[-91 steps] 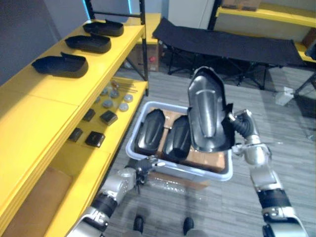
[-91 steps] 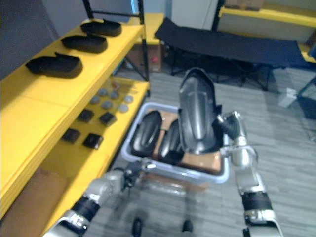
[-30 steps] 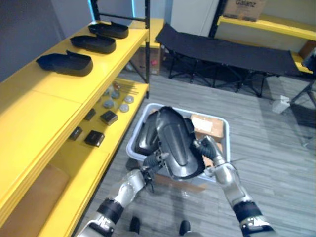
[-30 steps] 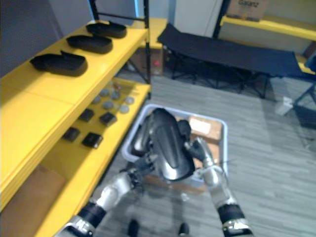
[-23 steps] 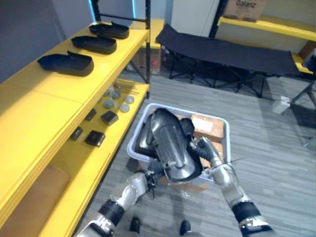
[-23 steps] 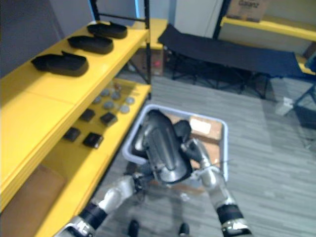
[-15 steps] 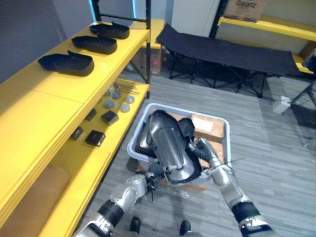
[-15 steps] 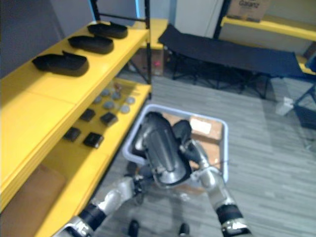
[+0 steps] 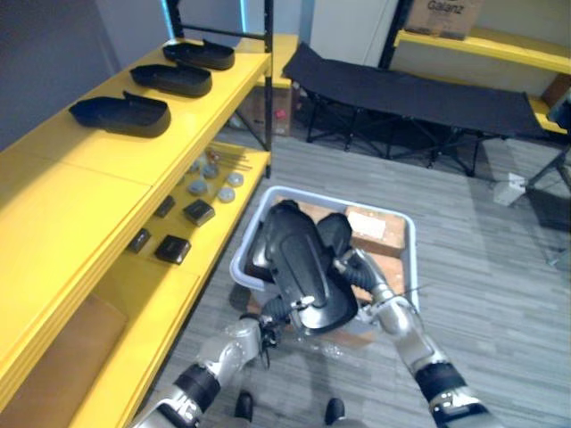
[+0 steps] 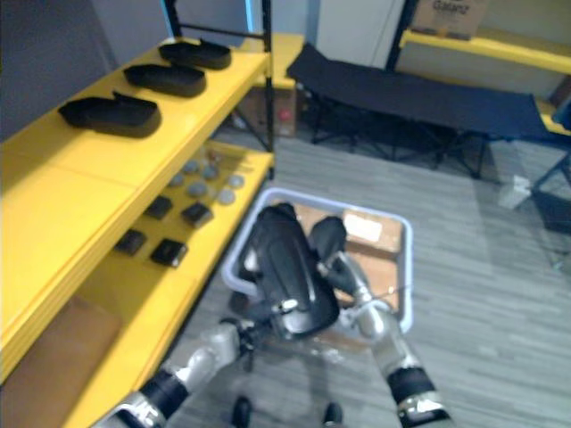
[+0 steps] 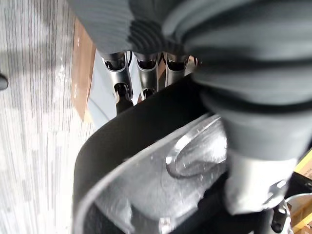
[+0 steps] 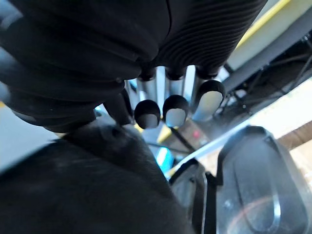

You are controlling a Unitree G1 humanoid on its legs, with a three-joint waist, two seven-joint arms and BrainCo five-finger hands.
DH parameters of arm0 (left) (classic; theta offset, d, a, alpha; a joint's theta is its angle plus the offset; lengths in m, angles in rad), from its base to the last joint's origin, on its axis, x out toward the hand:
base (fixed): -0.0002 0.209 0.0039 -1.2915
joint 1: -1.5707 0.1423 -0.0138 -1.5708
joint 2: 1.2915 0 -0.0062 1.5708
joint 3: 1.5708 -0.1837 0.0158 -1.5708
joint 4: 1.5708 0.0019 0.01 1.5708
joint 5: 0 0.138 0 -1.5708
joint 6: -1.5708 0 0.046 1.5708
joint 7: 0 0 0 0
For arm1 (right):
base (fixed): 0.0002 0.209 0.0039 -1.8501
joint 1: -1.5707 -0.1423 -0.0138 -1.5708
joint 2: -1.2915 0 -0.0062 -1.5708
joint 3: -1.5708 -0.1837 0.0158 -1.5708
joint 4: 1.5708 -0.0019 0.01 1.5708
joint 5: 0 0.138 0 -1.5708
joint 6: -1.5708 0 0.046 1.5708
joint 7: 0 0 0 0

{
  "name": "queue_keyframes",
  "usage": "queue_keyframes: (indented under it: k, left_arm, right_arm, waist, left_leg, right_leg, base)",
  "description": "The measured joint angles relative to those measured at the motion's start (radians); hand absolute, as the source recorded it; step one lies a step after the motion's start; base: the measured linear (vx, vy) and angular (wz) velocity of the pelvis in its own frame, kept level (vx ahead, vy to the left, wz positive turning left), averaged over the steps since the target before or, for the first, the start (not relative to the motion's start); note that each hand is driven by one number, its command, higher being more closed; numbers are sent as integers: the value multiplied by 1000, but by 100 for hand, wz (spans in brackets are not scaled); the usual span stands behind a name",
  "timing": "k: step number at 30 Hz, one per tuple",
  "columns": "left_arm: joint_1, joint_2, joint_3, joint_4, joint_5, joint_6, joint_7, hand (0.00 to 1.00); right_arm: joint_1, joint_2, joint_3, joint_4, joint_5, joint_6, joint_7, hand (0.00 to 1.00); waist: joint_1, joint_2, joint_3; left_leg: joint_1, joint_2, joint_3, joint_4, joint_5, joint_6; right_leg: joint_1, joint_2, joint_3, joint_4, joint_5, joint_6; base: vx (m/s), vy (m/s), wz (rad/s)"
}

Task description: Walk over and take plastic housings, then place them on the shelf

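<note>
Where the scene runs out toward 9 o'clock stands a long yellow shelving unit. Its top board carries three black plastic housings in a row. The board below holds small black blocks and round silver discs. A black folding cot spans 12 to 2 o'clock.

At centre, on the floor, sits a pale grey plastic tub. Inside it are more black housings and brown cardboard boxes.

Over the tub's 6 o'clock rim a glossy black oval housing is carried between the two hands. The left hand meets its 7 o'clock end, but its fingers pass behind the rim, so its grasp cannot be told. The right hand grips it at 3 o'clock, fingers closed.
</note>
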Motion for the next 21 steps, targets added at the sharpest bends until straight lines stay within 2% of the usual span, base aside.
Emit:
queue_keyframes:
  k: [2,4,5,10,15,16,21]
  left_arm:
    - [4,0,1,0,2,-12,14,100]
    - [17,0,4,-1,40,-49,25,100]
    - [20,0,6,-2,46,-54,27,100]
    - [36,0,46,-32,206,-108,54,100]
    - [44,0,83,-96,296,-113,58,100]
    - [44,1,89,-119,338,-113,62,100]
    - [44,1,101,-191,473,-111,79,100]
  right_arm:
    - [0,4,0,-3,0,-5,-1,100]
    - [0,7,2,-4,0,-13,-2,100]
    - [0,8,3,-4,0,-16,-3,100]
    - [15,18,6,-30,21,-30,-26,100]
    - [31,9,4,-74,57,-66,-45,100]
    - [47,1,-4,-92,61,-87,-47,0]
    - [88,-29,-3,-119,105,-134,-46,0]
  waist:
    - [0,0,0]
    - [0,0,0]
    - [1,0,0]
    - [4,0,0]
    - [4,-2,-1]
    - [3,-3,-2]
    - [1,-10,-6]
  left_leg:
    - [0,0,0,0,0,0]
    - [0,0,0,0,0,0]
    - [0,0,0,0,0,0]
    - [0,4,2,0,-1,0]
    - [0,8,4,0,-3,2]
    - [0,9,4,0,-4,1]
    - [-2,10,5,0,-5,1]
  right_leg:
    - [0,0,0,0,0,0]
    - [0,0,0,0,0,0]
    - [0,0,0,0,0,0]
    - [0,0,1,0,-2,1]
    - [-3,0,4,5,-3,-1]
    - [-4,0,4,9,-3,-1]
    - [-10,1,7,16,-4,-3]
  base:
    - [0,0,0]
    - [0,0,0]
    - [0,0,0]
    - [0,0,0]
    - [0,0,0]
    - [0,0,0]
    - [0,0,0]
